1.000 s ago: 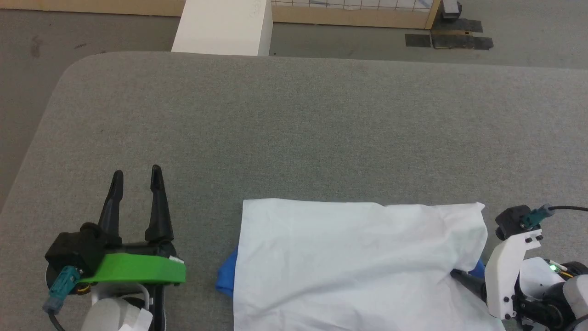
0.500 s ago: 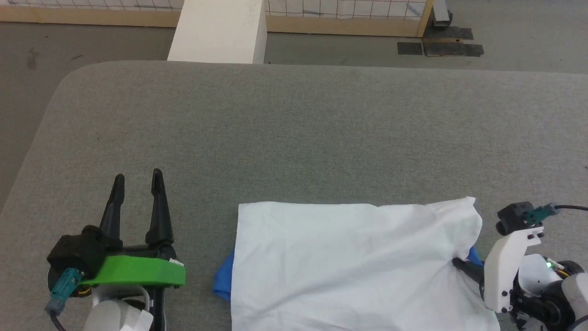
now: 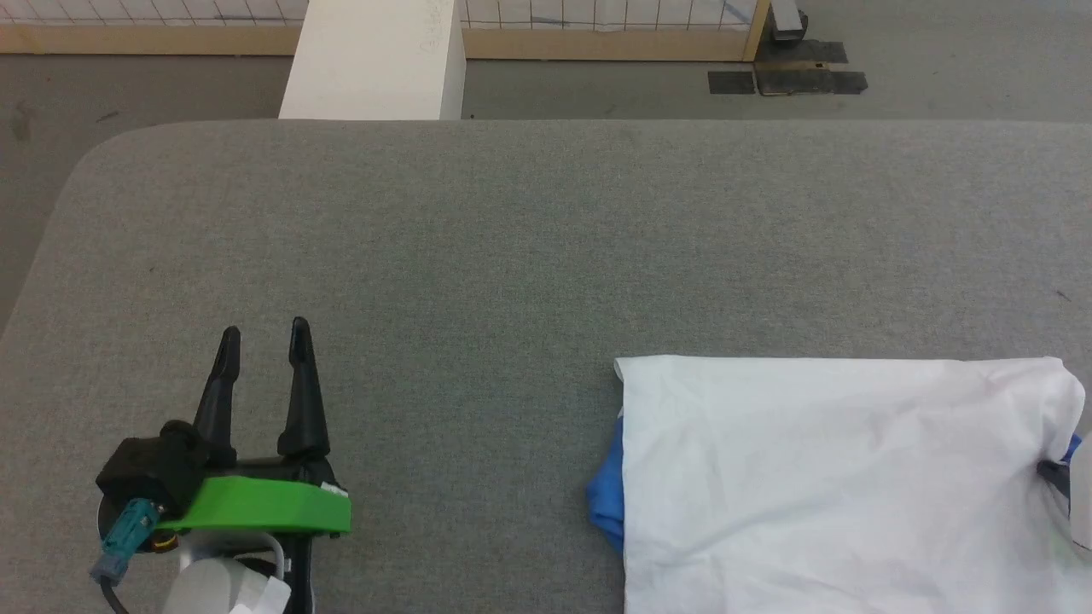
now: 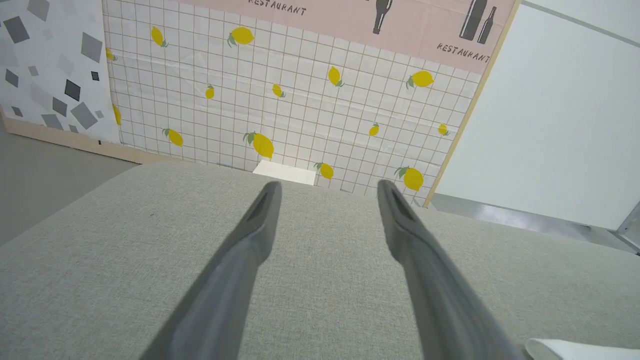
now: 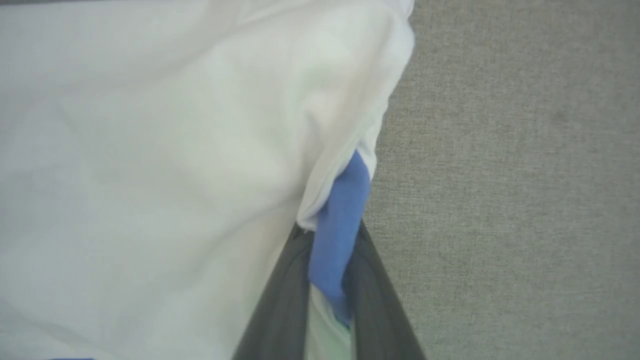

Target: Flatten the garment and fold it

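Right gripper (image 5: 330,230) is clamped on the blue-and-white edge of the garment (image 3: 836,477), while the left gripper (image 3: 264,330) sits wide open, empty.

We are looking over a grey cloth-covered table (image 3: 546,239) with a rounded corner, standing on a grey floor (image 3: 171,85). Beyond it a white block (image 3: 375,60) is standing before a wood-framed panel (image 4: 280,110) of white tiles printed with lemons, under a pink banner (image 4: 425,25). Dark tape patches (image 3: 785,81) are lying on the floor.

Garment (image 3: 836,486): white, flat on table (image 3: 512,256), lightly wrinkled; blue peeking at both sides.
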You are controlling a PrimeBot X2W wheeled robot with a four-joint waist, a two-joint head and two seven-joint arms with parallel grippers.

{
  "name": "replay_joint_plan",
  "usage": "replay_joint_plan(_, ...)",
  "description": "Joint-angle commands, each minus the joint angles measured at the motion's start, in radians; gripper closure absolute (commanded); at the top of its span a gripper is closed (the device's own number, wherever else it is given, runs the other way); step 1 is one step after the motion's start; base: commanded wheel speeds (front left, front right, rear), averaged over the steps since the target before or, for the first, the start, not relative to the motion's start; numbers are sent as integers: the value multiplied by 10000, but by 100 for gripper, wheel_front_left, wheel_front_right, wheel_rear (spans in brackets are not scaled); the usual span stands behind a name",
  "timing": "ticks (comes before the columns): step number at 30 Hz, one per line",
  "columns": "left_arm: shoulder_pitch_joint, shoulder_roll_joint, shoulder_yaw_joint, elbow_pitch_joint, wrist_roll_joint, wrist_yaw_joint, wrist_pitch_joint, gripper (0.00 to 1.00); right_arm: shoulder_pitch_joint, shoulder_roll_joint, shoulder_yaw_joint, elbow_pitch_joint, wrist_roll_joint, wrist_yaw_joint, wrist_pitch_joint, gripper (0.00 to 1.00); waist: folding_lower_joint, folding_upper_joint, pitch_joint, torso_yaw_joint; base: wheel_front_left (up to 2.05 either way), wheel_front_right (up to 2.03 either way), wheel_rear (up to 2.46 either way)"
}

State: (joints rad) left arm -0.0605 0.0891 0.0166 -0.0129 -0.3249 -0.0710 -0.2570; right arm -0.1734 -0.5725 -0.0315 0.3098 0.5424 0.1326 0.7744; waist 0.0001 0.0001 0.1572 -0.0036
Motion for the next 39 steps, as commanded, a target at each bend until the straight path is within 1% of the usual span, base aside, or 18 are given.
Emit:
replay_joint_plan(1, -36, -52, 19, 24, 159, -78, -47, 0, -204, 63, 7, -101, -113, -19, 58, 100, -1, -1, 16, 15, 0, 0, 0)
replay_joint_plan(4, -55, -91, 30, 77, 175, -115, -47, 0, -235, -42, 380, -657, -280, -19, 359, 100, -1, -1, -12, 43, 0, 0, 0)
replay_joint_plan(6, -41, -112, 47, 107, 187, -135, -47, 0, -210, -177, 731, -1237, -311, -19, 653, 100, -1, -1, -59, 56, 0, 0, 0)
replay_joint_plan(11, 95, -159, 99, 203, 197, -174, -47, 0, -102, -338, 1557, -3143, -32, -19, 1789, 100, -1, -1, -284, 66, 0, 0, 0)
replay_joint_plan(15, 119, -198, 80, 254, 184, -204, -47, 0, -137, -45, 2167, -4292, 200, -19, 2406, 100, -1, -1, -381, 145, 0, 0, 0)
replay_joint_plan(19, 87, -222, 64, 301, 159, -241, -47, 0, -439, 612, 2944, -4672, 364, -19, 2504, 100, -1, -1, -407, 263, 0, 0, 0)
replay_joint_plan(24, 45, -244, 16, 359, 147, -281, -47, 0, -994, 1360, 4108, -4217, 423, -19, 2320, 100, -1, -1, -360, 531, 0, 0, 0)
replay_joint_plan(29, 57, -272, -19, 414, 113, -297, -47, 0, -1594, 2008, 4991, -3307, 252, -19, 1828, 100, -1, -1, -242, 834, 0, 0, 0)
replay_joint_plan(33, 35, -291, -52, 428, 84, -312, -47, 0, -1886, 2362, 5350, -2347, -30, -19, 1618, 100, -1, -1, -136, 1026, 0, 0, 0)
replay_joint_plan(39, 87, -315, -25, 421, 81, -296, -47, 0, -1981, 3123, 5505, -880, -375, -19, 1028, 100, -1, -1, -64, 1079, 0, 0, 0)
